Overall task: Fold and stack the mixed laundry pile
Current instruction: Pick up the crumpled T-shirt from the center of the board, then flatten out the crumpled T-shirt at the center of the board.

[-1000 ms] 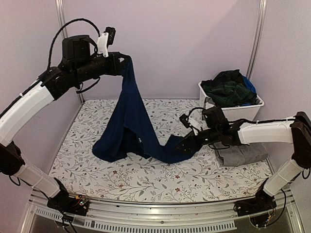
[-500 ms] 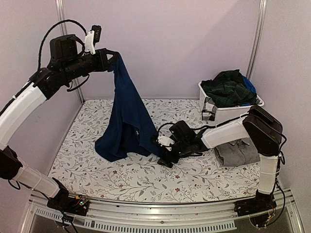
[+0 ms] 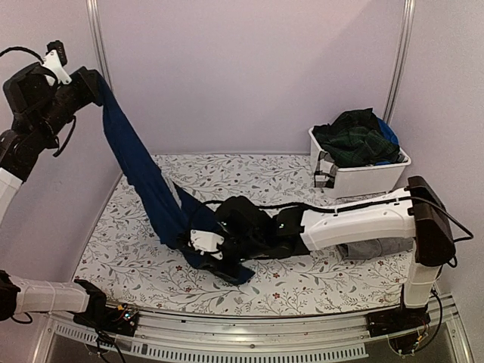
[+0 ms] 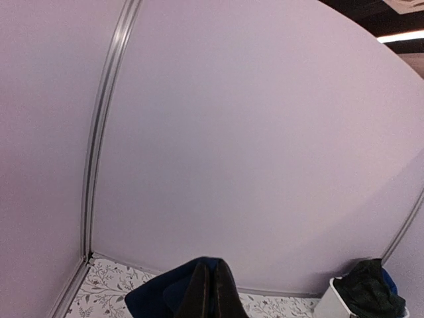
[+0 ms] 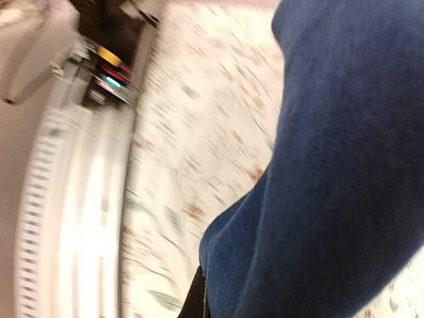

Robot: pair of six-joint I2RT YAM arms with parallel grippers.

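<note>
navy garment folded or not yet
Not folded. The navy garment hangs stretched from the left gripper, held high, down to the right gripper low over the table cloth, its lower end bunched.

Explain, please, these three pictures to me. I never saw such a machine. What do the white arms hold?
These are two robot arms standing side by side, each ending in a two-finger hand. The wide picture comes from a fixed camera above and behind them; the other two come from cameras on the wrists. The left hand, shut, holds one end of a navy garment high. The right hand, also shut, seems to pinch its lower end near the floral cloth. A grey garment lies at the right, and a white bin holds a dark green plaid garment. The right wrist picture is blurred.
</note>
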